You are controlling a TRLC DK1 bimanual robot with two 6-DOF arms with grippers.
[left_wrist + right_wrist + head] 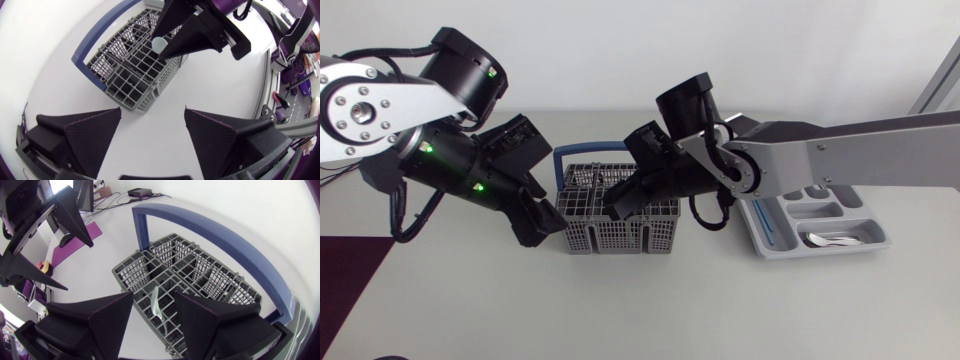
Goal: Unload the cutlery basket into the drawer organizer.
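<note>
Grey cutlery basket (620, 238) with a blue handle sits mid-table. Pale utensil (156, 302) stands in it, between the right gripper (154, 296) fingers, which are spread and not clamping. Left gripper (153, 111) is released, empty, just beside the basket. Drawer organizer (760, 246) lies apart under the right arm, with a spoon (832, 240) inside.

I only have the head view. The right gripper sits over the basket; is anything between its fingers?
Observer: Yes. In the right wrist view a pale utensil stands in the basket between the right gripper fingers, which are open and not touching it.
Reviewer: Is the left gripper holding anything?
Observer: No. Its wrist view shows the left gripper open with nothing between its fingers, only bare table; the basket lies ahead of it.
</note>
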